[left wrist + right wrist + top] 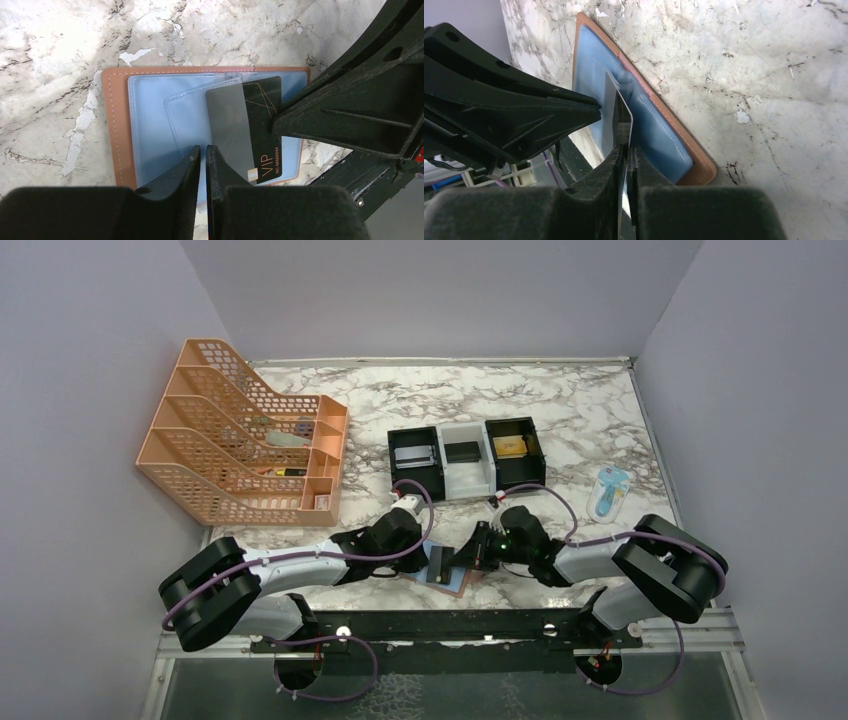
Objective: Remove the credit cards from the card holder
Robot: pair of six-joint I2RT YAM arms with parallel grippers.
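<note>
The card holder (456, 583) lies open near the table's front edge, tan-brown with light-blue lining (150, 130). A black card (267, 145) marked VIP sticks partly out of its pocket. A greyish sheet (227, 130) covers the card's left half; I cannot tell whether that is a second card. My right gripper (626, 147) is shut on the card's edge (615, 117), tilting it up from the holder (696, 167); it also shows in the left wrist view (276, 125). My left gripper (203, 150) is shut, its tips pressing on the blue lining. In the top view the left gripper (428, 558) and the right gripper (468, 558) meet over the holder.
A black-and-white three-compartment tray (466, 483) stands behind the grippers, with flat items in each compartment. An orange mesh file rack (240, 440) is at the back left. A small blue-and-white packet (608, 492) lies at the right.
</note>
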